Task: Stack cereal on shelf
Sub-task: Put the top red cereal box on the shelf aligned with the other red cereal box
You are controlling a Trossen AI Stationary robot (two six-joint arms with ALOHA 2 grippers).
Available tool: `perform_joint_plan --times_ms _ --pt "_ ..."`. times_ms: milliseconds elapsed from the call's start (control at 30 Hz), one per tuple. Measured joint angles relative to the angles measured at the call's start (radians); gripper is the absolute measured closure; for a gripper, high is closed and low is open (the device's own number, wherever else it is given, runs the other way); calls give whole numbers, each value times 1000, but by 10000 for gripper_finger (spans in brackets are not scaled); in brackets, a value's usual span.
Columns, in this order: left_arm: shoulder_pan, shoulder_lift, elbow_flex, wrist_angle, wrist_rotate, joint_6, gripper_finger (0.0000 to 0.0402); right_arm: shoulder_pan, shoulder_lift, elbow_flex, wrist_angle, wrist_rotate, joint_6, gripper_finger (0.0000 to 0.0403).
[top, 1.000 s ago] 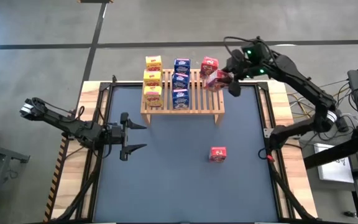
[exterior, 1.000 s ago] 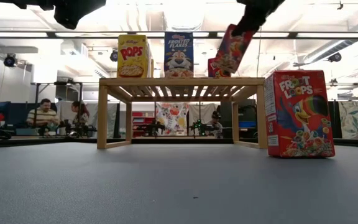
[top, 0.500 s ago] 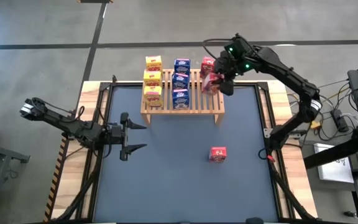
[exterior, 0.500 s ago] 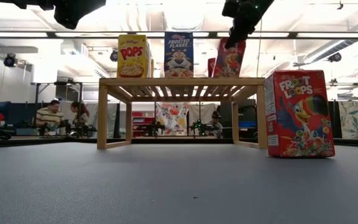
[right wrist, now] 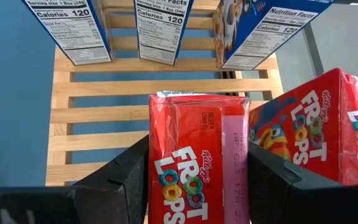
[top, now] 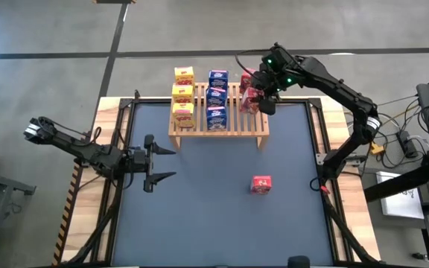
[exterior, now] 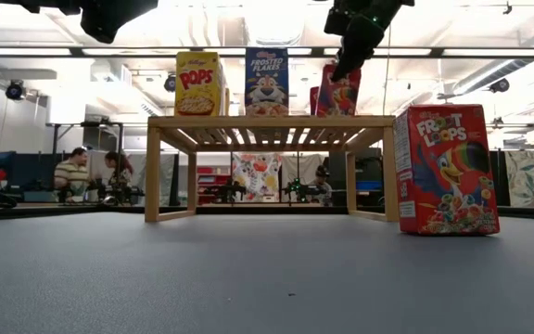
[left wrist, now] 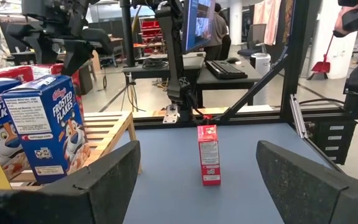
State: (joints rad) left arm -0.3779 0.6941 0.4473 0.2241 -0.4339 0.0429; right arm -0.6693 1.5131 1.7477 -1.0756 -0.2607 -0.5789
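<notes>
I have the right gripper (top: 263,91) over the shelf (top: 218,123), at its 2 o'clock corner in the high view, with a red Froot Loops box (right wrist: 197,162) between its two fingers. The wrist view shows a finger (right wrist: 120,186) against each side of the box, so I read it as gripping, though it may be just starting to let go. In the low view the box (exterior: 338,91) stands nearly upright with its base about at the slats. I hold it from above so it goes down just beside the red box (right wrist: 316,130) already standing at the back, continuing a red column.

That column follows the pattern: three yellow Pops boxes (top: 183,95) line the shelf's 9 o'clock side, and three blue Frosted Flakes boxes (top: 216,97) run down the middle.

One more Froot Loops box (top: 261,184) waits on the blue table (top: 199,216) at 5 o'clock from the shelf, well apart from it.

My left gripper (top: 159,162) idles at 9 o'clock, fingers spread wide, holding nothing.
</notes>
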Motion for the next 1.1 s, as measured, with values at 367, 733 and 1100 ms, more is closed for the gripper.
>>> perform_joint_plan --times_ms 367,733,1100 --pt "0 0 0 0 0 0 98 2 -13 0 10 2 -10 207" --pt "0 0 0 0 0 -4 98 4 -13 2 8 2 -16 206" --pt "0 0 0 -3 0 -26 98 5 -12 39 10 0 -17 206"
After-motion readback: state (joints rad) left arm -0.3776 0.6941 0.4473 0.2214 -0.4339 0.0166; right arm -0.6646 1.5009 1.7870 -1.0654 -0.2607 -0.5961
